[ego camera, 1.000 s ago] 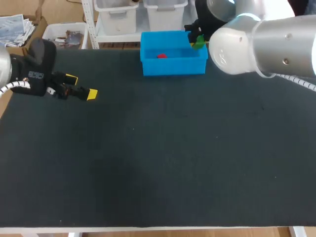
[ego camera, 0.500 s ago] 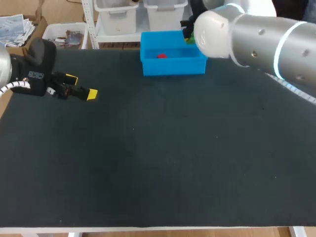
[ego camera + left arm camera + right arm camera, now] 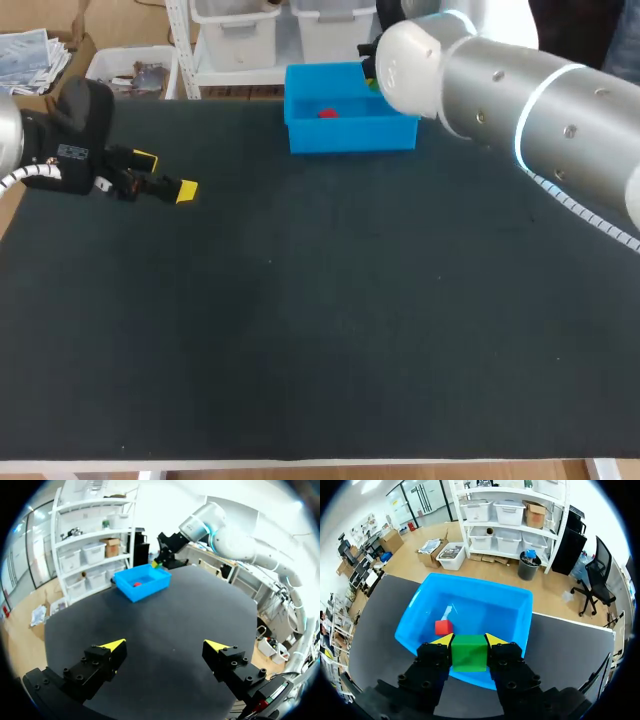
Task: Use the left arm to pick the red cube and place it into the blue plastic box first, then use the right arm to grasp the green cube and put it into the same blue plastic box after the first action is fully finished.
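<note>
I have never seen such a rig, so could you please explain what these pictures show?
These are two robot arms at a dark table. One picture looks down from above and behind; the other two come from cameras on each wrist, looking along the fingers. A blue plastic box stands at the far edge with a red cube inside. The right arm's fingers hold a green cube over the box. The left arm's fingers are open and empty.

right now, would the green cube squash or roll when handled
Probably rigid: the green cube shows flat faces and sharp edges squeezed in the right tool. Flat sides suggest it won't roll once in the blue box.
</note>
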Robot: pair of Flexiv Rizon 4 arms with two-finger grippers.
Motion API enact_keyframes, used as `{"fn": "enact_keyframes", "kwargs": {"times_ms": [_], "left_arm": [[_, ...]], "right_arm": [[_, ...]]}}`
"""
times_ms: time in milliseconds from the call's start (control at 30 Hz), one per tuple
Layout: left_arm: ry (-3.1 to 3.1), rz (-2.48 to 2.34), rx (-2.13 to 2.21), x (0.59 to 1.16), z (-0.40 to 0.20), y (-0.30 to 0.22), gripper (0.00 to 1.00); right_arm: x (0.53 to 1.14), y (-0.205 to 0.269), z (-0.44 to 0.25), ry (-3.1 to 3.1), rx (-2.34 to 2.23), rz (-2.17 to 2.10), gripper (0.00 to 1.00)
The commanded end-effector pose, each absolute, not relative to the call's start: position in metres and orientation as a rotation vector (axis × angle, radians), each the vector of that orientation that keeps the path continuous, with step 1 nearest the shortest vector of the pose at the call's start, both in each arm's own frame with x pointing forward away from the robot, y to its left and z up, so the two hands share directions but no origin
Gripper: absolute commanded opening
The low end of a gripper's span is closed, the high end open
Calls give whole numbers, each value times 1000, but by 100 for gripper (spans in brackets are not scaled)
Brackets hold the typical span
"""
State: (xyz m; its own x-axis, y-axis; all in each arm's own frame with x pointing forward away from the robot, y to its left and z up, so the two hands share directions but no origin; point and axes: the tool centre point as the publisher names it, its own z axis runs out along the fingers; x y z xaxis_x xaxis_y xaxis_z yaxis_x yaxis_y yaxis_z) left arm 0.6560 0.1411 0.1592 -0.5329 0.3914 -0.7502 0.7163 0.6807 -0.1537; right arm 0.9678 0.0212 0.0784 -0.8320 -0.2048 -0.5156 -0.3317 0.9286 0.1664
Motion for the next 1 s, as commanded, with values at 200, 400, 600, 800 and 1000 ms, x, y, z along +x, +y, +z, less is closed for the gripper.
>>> {"fn": "enact_keyframes", "kwargs": {"times_ms": [200, 400, 600, 800, 1000], "left_arm": [[2167, -602, 847, 655, 157, 144, 100], [2167, -602, 847, 655, 157, 144, 100], [2167, -602, 847, 655, 157, 144, 100], [2167, -602, 847, 655, 157, 144, 100], [2167, -602, 847, 655, 157, 144, 100]], "right_arm": [[999, 29, 56, 2752, -429, 325, 0], [1000, 30, 47, 2775, -446, 318, 0], [1002, 29, 49, 2777, -463, 312, 37], [1000, 27, 60, 2769, -471, 306, 100], [991, 23, 83, 2754, -491, 281, 100]]}}
